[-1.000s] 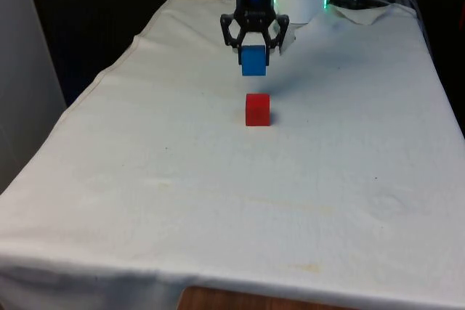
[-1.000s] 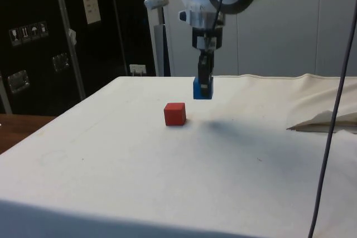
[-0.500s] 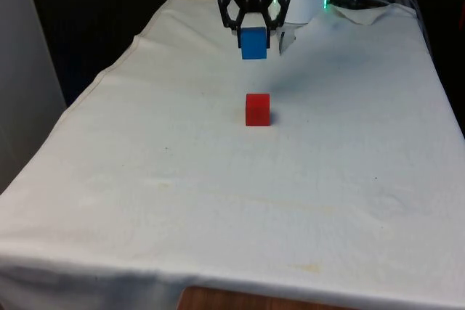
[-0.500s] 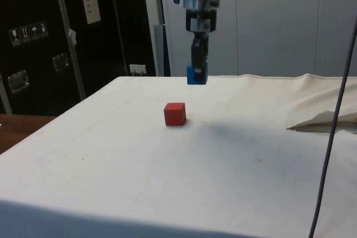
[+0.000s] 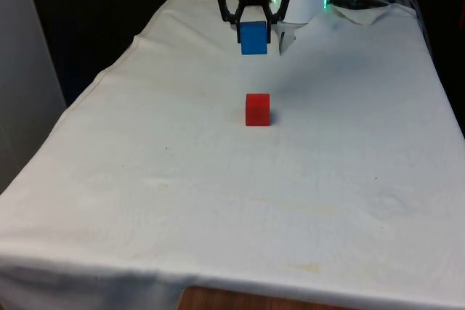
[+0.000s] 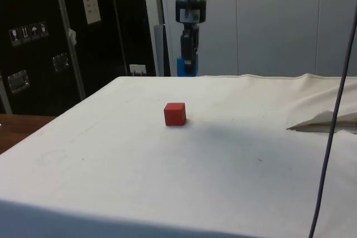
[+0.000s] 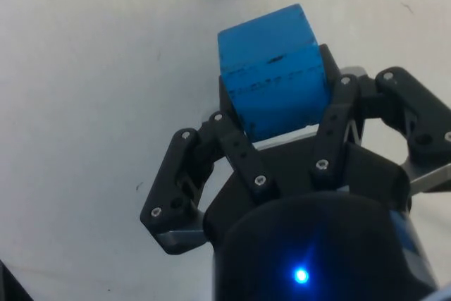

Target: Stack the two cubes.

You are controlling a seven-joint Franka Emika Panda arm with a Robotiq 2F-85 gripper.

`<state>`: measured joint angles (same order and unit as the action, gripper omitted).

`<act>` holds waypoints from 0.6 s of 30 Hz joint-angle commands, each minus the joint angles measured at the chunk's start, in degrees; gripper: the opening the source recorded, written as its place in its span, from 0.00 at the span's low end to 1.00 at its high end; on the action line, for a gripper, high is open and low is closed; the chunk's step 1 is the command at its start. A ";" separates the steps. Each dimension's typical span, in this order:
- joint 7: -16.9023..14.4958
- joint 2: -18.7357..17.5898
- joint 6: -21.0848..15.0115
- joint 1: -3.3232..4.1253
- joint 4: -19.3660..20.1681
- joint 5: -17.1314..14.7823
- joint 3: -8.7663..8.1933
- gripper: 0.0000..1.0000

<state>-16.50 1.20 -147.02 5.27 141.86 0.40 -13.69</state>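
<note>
Since a second ago the pincer has gone up quite a bit, taking the blue cube with it, and in the side view it has also slid over a little but it's still off to the robot side of the red cube. Red one hasn't budged at all.

Right now the pincer is clamped on the blue cube, one finger on each side, which you can see nicely in the wrist view. The cube hangs well clear of the table, up in the air, and from the front it sits above and behind the red cube, pretty much lined up with it. Red cube is just sitting flat on the white cloth around the middle of the table, nothing touching it.
</note>
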 commanded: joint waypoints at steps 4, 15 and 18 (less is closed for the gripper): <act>0.52 -2.01 0.46 0.17 -2.46 -0.34 0.57 0.03; 1.15 -5.67 0.52 0.17 -6.47 -0.63 1.38 0.03; 1.60 -6.65 0.23 0.23 -7.10 -0.52 1.55 0.03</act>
<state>-15.36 -4.58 -146.91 5.33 135.39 0.17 -12.38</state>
